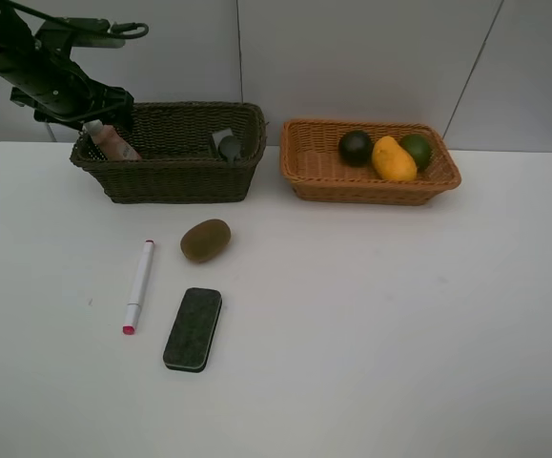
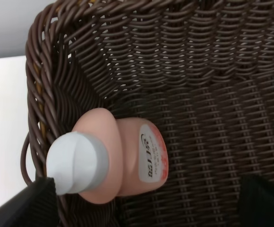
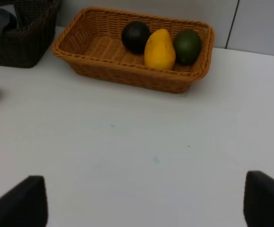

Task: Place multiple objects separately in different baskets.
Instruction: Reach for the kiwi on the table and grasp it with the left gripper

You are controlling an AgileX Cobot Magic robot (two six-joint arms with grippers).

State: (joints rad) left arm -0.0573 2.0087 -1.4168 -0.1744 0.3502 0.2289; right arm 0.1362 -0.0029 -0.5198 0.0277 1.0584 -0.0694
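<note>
Where the pink bottle (image 2: 127, 163) lies: tilted in the left end corner of the dark basket (image 1: 175, 176), grey cap up against the wall.
Pink bottle: smooth, rounded plastic with a label on its side.
Dark basket: deep, rectangular, tight brown-green wicker; a grey bottle (image 1: 228, 146) lies at its right end.
Left fingers (image 2: 18, 208): black, spread wide over the pink bottle, one on each side, gripping nothing.
Orange basket (image 1: 371, 181): shallower, tan weave, just right of the dark one.
Inside it: a dark round mangosteen (image 1: 356, 147), a smooth yellow mango (image 1: 393, 159) and a green lime (image 1: 416, 149), close together at the right end.
Worktop (image 1: 399, 334): plain white, matte.
Loose in front of the dark basket: a fuzzy brown kiwi (image 1: 205, 239), a slim white marker (image 1: 139, 284) with a pink tip, and a flat black eraser (image 1: 193, 329).
Right fingers (image 3: 18, 201): wide open over bare worktop, holding nothing.
</note>
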